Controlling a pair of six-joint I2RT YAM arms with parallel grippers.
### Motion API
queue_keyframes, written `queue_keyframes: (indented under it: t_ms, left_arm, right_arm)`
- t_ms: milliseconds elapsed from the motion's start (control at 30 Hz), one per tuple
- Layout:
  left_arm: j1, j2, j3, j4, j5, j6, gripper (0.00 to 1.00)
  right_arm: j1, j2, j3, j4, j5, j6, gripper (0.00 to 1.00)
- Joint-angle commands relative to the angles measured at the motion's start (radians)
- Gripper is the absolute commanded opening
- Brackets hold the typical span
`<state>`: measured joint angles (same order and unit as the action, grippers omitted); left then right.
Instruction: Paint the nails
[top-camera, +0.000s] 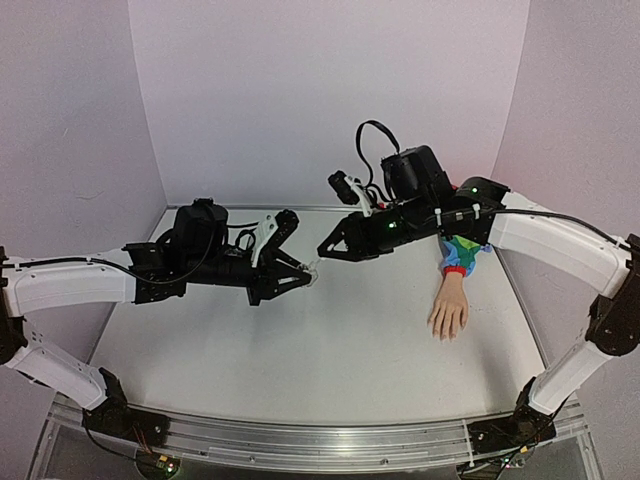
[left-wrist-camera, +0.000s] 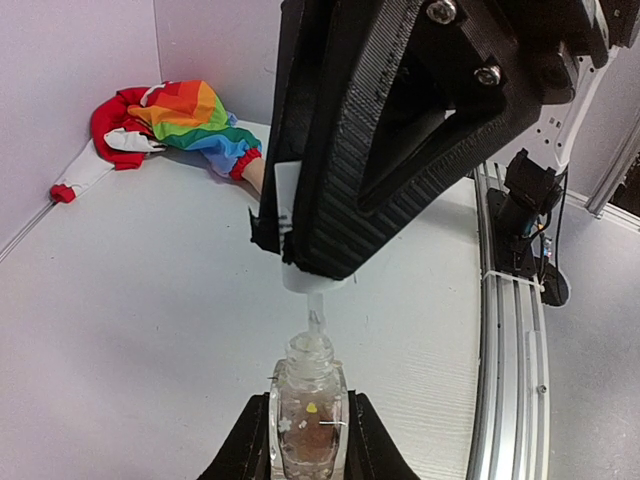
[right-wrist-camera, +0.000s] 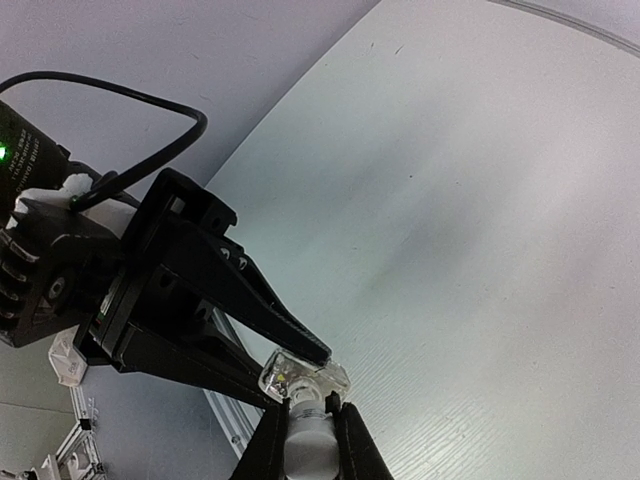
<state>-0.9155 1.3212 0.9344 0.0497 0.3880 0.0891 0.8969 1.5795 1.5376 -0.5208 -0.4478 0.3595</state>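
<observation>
Matte white table (top-camera: 330, 370), left pincer (top-camera: 308, 272) clamping clear bottle (left-wrist-camera: 307, 415), right pincer (top-camera: 325, 250) pinching white cap (right-wrist-camera: 305, 445).

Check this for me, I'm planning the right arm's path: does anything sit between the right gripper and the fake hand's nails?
Nothing visible does. The right gripper, shut on the white cap at the bottle mouth, has only bare table between it and the nails of the fake hand.

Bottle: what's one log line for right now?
left gripper: shut on bottle | right gripper: shut on cap, just above bottle | brush stem: in bottle | hand: on table, untouched
</observation>
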Motion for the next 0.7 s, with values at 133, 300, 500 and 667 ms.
queue_keyframes:
  t_ms: [133, 300, 500, 667]
  left_arm:
    - [0.001, -0.005, 0.038, 0.026, -0.011, 0.013, 0.0]
    - [0.001, 0.0, 0.037, 0.026, -0.014, 0.015, 0.0]
    - [0.001, 0.009, 0.037, 0.03, -0.022, 0.019, 0.0]
    - [0.001, 0.001, 0.029, 0.043, -0.056, 0.016, 0.0]
  right_arm:
    - [-0.013, -0.056, -0.022, 0.013, 0.03, -0.009, 0.0]
    - [-0.016, -0.076, -0.036, 0.024, 0.035, 0.0, 0.0]
    - [-0.02, -0.125, -0.077, 0.053, 0.055, 0.023, 0.0]
    - [-0.046, -0.197, -0.15, 0.054, 0.15, 0.104, 0.0]
